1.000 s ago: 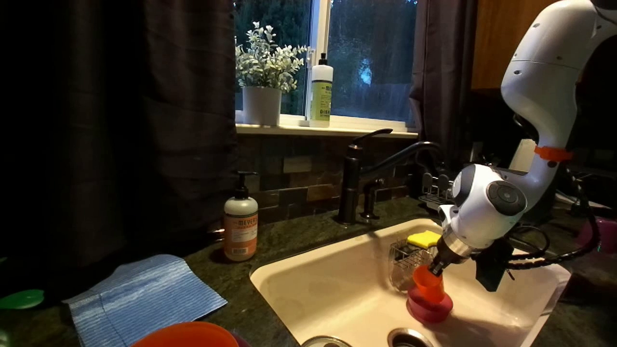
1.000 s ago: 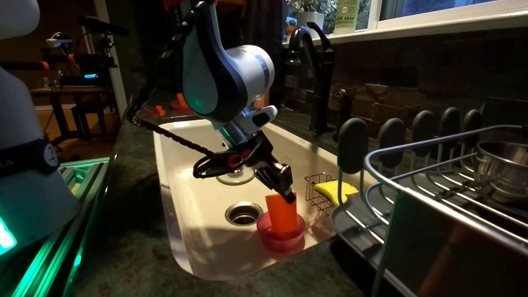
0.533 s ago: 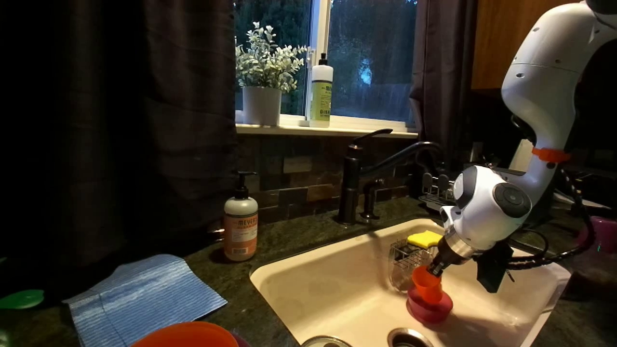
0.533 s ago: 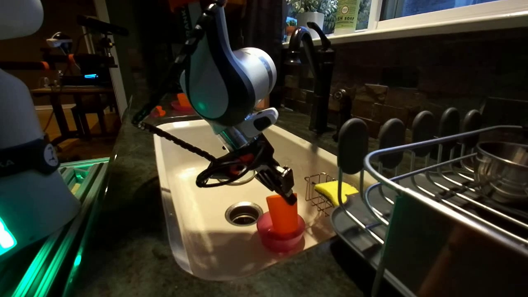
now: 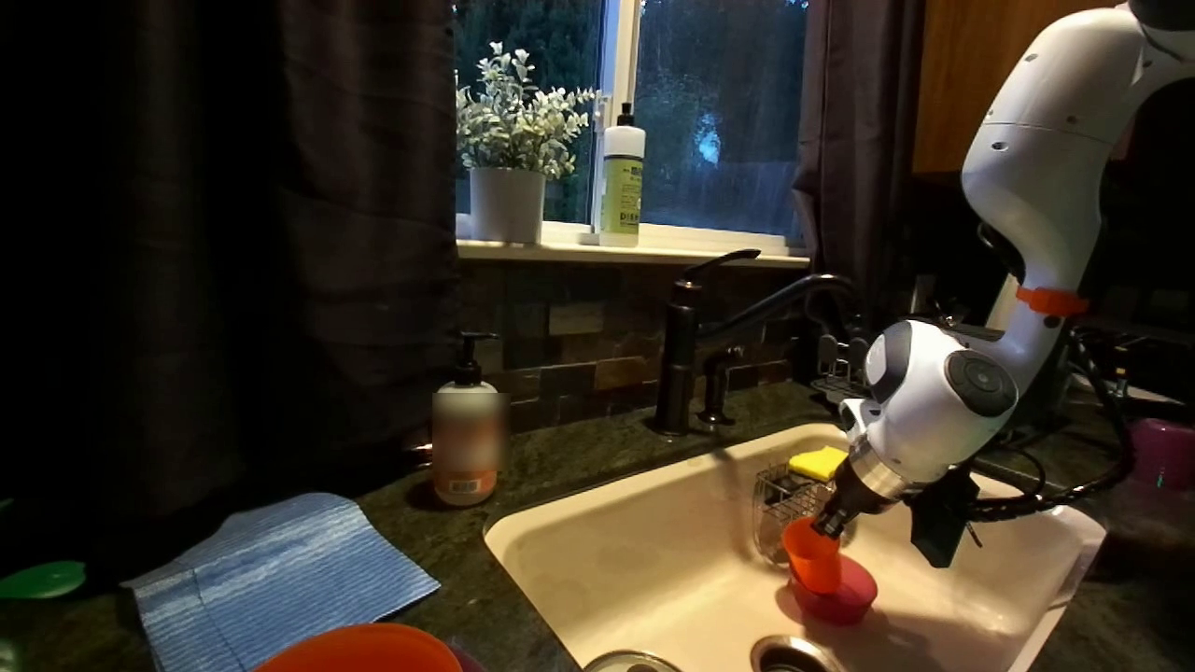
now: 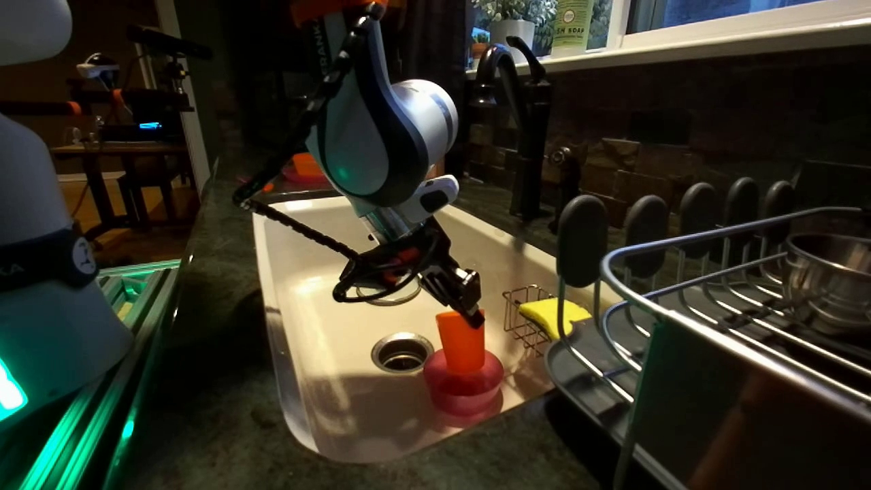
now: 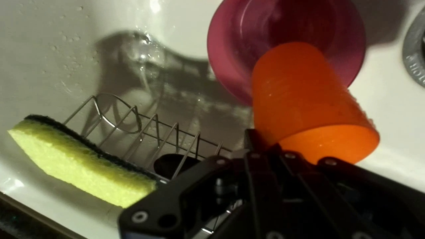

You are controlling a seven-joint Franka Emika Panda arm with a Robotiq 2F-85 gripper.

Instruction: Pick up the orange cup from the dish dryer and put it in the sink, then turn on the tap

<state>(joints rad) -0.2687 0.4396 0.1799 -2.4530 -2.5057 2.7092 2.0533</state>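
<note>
In an exterior view, the white base of the arm (image 6: 47,340) stands at the far left of the frame. The cream sink (image 6: 326,408) fills the middle, with its drain hole (image 6: 402,354) just below centre. Right of that, the orange cup (image 6: 460,346), held slightly tilted down in the sink, overlaps a pinkish round dish (image 6: 464,395); whether it sits inside, hangs above or touches cannot be told. The gripper (image 6: 478,318) slants in from above, closed on the cup's rim; the wrist view shows its fingers (image 7: 251,139) pinching the wall.

Placing it well probably means shifting it onto bare sink floor, clear of dish and drain, since on the dish it could tip. Level its base, lower until it rests, then let go gently and lift straight off the rim.

Farther right, in the upper half, stands the dark tap (image 6: 531,143); no running water shows, and turning it on should come after. Lower, a yellow sponge (image 6: 552,315) lies near enough that widening fingers might nudge it. The dish dryer (image 6: 578,371) fills the right side.
</note>
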